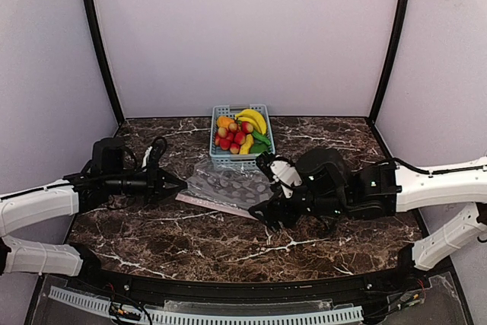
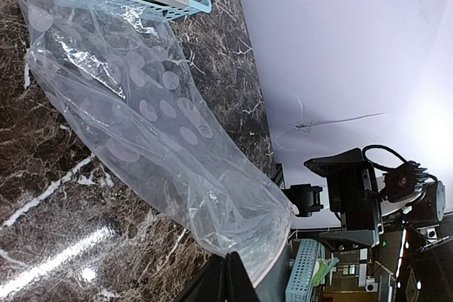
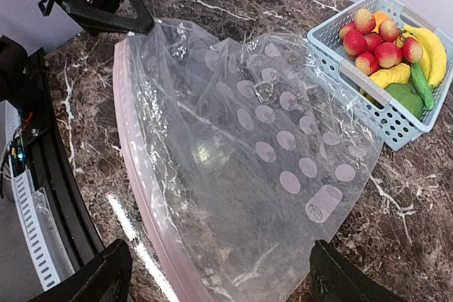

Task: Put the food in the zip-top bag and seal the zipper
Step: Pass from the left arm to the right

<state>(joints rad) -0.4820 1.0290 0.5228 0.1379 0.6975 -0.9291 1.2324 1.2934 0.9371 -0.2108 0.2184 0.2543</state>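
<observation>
Clear zip-top bag (image 1: pixel 224 186) on dark marble table (image 1: pixel 152 234), between the two arms, its far end against the blue basket (image 1: pixel 228 161). All food (image 1: pixel 241 133) sits in that basket. Pinkish zipper (image 1: pixel 217 205) runs along the bag's near edge, with left gripper (image 1: pixel 176 183) at its left corner and right gripper (image 1: pixel 265 189) at the right end. Left wrist view: jaws closed tight at the mouth edge, apparently pinching the film, which billows up. Right wrist view: fingers (image 3: pixel 92 281) spread wide either side of the bag, holding nothing.
</observation>
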